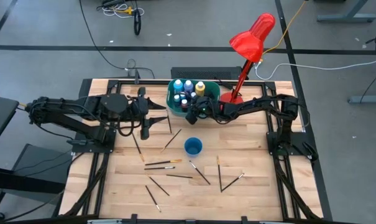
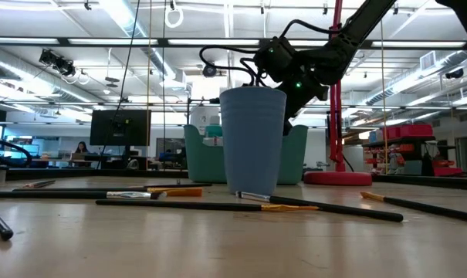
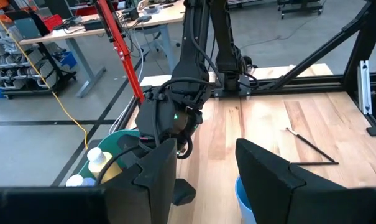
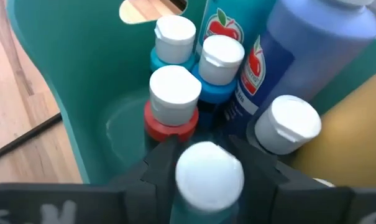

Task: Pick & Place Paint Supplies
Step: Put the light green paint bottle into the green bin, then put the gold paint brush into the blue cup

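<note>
The teal tub at the table's far side holds several paint bottles with white caps. My right gripper reaches down into the tub's near end, with a white-capped bottle between its fingers. Next to that bottle stand a red bottle and a large blue one. My left gripper hangs open and holds nothing, above the table left of the tub. Several paintbrushes lie flat on the wood. My right gripper has the white-capped bottle between its two fingers, which stand close against either side just below the cap. The fingers slant down into the tub from the table's right. The bottle is upright among the other bottles. Its lower part is hidden by the gripper.
A blue cup stands upright mid-table, near the tub. The red desk lamp rises from its base right of the tub, beside my right arm. Brushes are scattered over the table's near half. Black frame rails edge the table.
</note>
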Robot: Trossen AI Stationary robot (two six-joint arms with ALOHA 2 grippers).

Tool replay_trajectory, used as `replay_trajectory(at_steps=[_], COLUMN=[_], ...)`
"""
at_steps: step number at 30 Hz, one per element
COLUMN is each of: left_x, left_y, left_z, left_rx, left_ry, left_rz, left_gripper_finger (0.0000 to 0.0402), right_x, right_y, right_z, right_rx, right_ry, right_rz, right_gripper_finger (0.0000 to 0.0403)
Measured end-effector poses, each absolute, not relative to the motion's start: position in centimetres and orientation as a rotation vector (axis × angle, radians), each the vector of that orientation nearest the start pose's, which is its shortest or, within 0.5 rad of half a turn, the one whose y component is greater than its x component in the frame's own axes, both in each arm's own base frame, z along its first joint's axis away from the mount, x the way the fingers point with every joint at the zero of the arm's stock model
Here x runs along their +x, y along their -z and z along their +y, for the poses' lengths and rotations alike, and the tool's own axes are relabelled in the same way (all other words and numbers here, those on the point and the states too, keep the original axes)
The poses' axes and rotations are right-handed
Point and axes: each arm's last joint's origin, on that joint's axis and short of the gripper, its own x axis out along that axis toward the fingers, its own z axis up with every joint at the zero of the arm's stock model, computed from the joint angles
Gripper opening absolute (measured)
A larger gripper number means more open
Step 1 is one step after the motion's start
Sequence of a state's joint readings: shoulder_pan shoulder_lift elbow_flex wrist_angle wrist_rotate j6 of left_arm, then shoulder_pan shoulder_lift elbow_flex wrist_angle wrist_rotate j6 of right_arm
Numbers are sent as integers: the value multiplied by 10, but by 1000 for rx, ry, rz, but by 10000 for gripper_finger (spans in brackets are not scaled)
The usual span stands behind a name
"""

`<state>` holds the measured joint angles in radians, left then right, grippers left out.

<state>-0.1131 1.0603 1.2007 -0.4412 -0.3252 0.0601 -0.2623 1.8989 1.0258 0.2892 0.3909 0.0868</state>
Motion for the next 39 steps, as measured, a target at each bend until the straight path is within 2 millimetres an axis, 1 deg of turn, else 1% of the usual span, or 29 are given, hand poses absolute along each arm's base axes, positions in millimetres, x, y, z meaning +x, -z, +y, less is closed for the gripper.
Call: replay_trajectory(at_steps=[4, 8, 13, 16, 20, 23, 26, 29, 32, 35, 39], left_x=[215, 214, 214, 214, 216, 218, 220, 221, 220, 218, 208], left_y=[-397, -394, -389, -383, -368, -351, -328, -302, -270, -237, -199], left_z=[-15, -15, -15, -15, -15, -16, -16, -17, -23, -33, -49], left_rx=[129, 113, 91, 72, 68, 28, -53, -108, -146, -169, -157], left_ry=[-201, -203, -208, -213, -211, -220, -245, -251, -207, -121, 21], left_rz=[326, 355, 381, 405, 443, 485, 520, 548, 573, 535, 383], left_gripper_finger=[176, 176, 176, 176, 176, 176, 176, 176, 176, 176, 176], right_x=[371, 370, 365, 360, 353, 347, 341, 339, 339, 339, 338], right_y=[-154, -167, -198, -221, -247, -263, -274, -279, -279, -276, -276], right_z=[-111, -109, -100, -93, -76, -59, -39, -18, 2, 19, 37], right_rx=[38, -15, -39, -40, -39, -33, -16, 12, 37, 33, 24], right_ry=[657, 622, 601, 586, 531, 399, 252, 128, 26, -41, -93], right_rz=[559, 538, 459, 395, 336, 315, 312, 307, 308, 322, 327], right_gripper_finger=[169, 189, 200, 201, 201, 201, 201, 201, 201, 201, 201])
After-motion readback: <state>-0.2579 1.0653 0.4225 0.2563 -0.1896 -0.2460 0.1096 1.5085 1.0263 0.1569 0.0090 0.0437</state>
